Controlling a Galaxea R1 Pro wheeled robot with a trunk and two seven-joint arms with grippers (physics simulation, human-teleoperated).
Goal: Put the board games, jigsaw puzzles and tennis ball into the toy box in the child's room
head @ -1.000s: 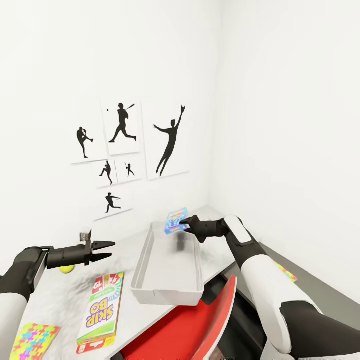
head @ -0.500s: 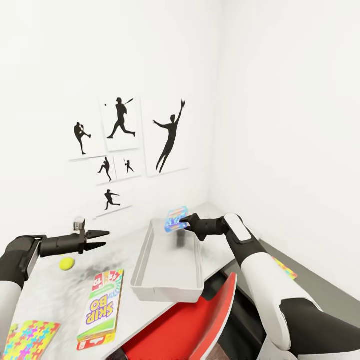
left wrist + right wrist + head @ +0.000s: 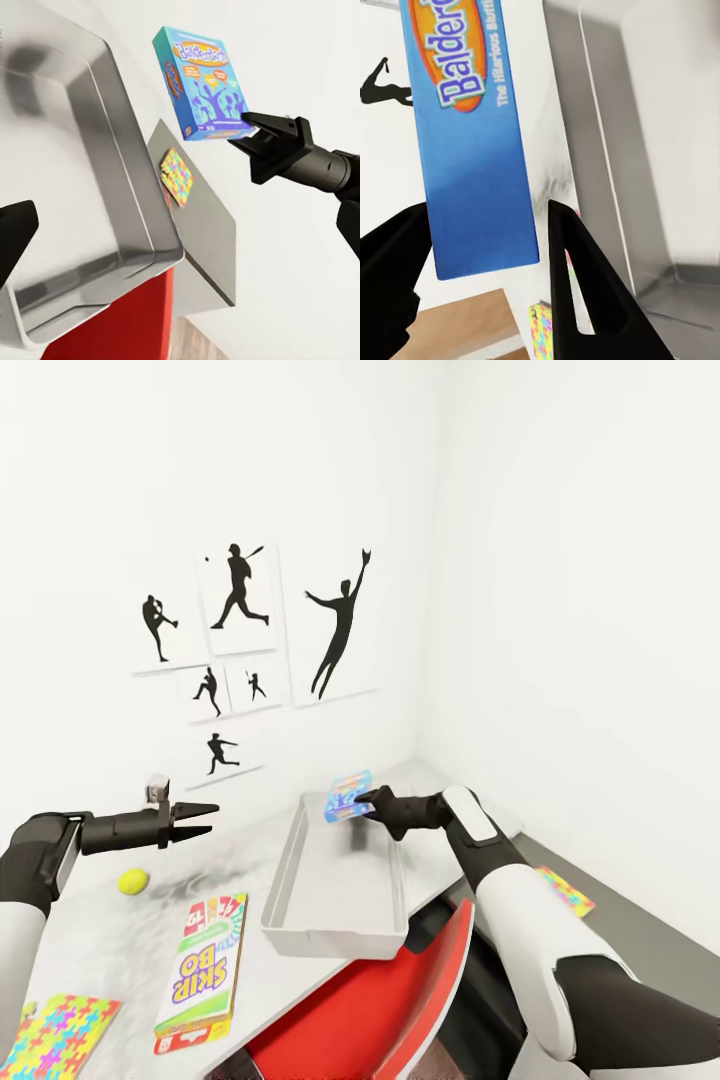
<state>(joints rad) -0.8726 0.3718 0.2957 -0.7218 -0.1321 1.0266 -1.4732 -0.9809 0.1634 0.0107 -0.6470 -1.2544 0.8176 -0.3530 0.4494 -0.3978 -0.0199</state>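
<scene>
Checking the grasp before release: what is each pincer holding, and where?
Right pincer clamps the Balderdash box by its bottom edge; left pincer is open, empty.

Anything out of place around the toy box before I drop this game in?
One thing: a jigsaw puzzle lies on the lower surface right of the table, not on it. The Balderdash box hangs over the toy box in the right gripper.

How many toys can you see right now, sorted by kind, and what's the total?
Board games: 2, the blue Balderdash box in the right claw, and the white Skip-Bo box flat on the table.
Jigsaw puzzles: 2, the multicoloured puzzle at the table's near corner and the multicoloured puzzle beyond the right arm.
Balls: 1, the yellow-green tennis ball.
Total: 5
</scene>
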